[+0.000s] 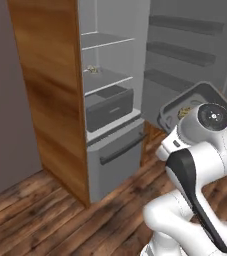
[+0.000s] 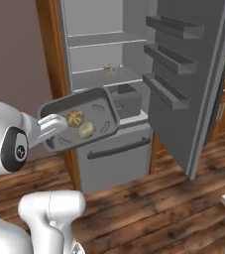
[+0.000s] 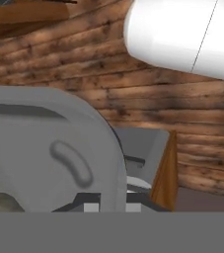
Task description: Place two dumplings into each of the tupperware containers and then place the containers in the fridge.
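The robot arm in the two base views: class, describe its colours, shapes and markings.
The arm has glossy white rounded shells. A black band runs along one link, and thin grey seams separate segments. Round dark caps with pale centres cover the joints, one cap ringed in white.

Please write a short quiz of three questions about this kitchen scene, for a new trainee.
1. True or false: the tall grey fridge has its door shut.
2. How many tan pleated dumplings lie in the smoky grey rectangular tupperware container held up before the fridge?
3. What rests on the fridge's middle shelf: A) a small tan lump, B) a bottle?

Key
1. False, it stands open.
2. Two.
3. A; what it sits in is unclear.
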Controlling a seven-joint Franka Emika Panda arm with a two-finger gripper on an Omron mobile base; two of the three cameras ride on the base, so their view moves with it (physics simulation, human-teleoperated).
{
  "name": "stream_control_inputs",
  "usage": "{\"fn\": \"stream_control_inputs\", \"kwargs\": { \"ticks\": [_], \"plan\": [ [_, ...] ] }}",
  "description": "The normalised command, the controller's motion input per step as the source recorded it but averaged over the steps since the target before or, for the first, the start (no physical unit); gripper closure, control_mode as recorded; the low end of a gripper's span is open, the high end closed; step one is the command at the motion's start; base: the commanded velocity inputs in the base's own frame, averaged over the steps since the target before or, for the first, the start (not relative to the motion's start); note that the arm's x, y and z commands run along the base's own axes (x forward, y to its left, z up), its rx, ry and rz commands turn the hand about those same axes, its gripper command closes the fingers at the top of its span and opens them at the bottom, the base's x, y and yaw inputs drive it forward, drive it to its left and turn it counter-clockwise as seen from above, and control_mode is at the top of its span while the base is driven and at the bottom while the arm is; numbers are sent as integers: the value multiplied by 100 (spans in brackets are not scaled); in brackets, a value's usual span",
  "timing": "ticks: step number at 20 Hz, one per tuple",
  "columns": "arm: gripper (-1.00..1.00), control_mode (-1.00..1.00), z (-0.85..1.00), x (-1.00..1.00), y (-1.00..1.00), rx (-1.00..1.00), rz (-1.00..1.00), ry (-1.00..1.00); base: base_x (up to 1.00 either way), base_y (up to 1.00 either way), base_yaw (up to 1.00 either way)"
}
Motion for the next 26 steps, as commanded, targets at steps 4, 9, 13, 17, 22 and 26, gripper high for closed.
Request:
{"fn": "stream_control_inputs", "kwargs": {
  "ticks": [4, 9, 13, 17, 22, 26],
  "plan": [
    [100, 100, 0, 0, 0, 0, 0, 0, 43, -43, 26],
    [100, 100, 0, 0, 0, 0, 0, 0, 51, -63, 26],
    [100, 100, 0, 0, 0, 0, 0, 0, 65, -27, 29],
    [100, 100, 0, 0, 0, 0, 0, 0, 76, -1, 32],
    [100, 100, 0, 0, 0, 0, 0, 0, 63, -21, 27],
    [100, 100, 0, 0, 0, 0, 0, 0, 53, -38, 19]
  ]
}}
